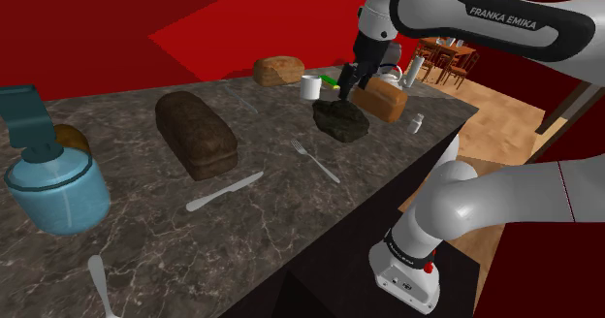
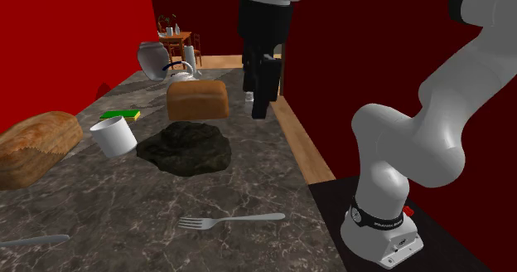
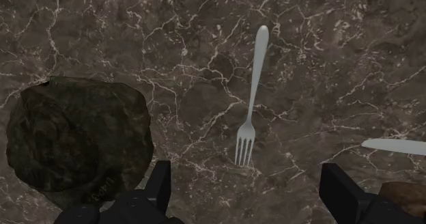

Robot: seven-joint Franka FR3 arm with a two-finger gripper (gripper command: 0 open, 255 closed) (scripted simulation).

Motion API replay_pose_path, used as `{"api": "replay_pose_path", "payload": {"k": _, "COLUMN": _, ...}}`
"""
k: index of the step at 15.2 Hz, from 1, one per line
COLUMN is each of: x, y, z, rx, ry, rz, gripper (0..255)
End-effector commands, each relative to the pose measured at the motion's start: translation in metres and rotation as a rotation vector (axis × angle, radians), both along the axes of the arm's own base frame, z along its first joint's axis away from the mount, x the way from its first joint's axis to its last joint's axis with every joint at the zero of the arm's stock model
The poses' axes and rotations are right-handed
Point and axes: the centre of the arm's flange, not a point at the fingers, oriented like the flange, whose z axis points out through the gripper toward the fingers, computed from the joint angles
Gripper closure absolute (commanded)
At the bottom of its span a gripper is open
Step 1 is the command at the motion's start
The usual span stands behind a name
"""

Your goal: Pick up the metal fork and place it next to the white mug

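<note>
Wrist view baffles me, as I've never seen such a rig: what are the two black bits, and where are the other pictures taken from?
They are the open jaws of a white robot arm; that camera rides on its hand, looking down. The jaws hold nothing. Under them lie a fork and a dark lump on a veined counter. One other picture looks from beside the arm's stand, the third along the counter. There you also see a white mug, loaves and a knife.
</note>
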Motion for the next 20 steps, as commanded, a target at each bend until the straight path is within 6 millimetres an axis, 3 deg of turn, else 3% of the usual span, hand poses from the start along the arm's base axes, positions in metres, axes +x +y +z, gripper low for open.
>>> {"api": "replay_pose_path", "payload": {"k": 1, "x": 0.000, "y": 0.000, "z": 0.000, "rx": 0.000, "ry": 0.000, "rz": 0.000, "gripper": 0}}
{"api": "replay_pose_path", "payload": {"k": 20, "x": 0.102, "y": -0.035, "z": -0.228, "rx": 0.174, "ry": 0.022, "rz": -0.098, "gripper": 0}}
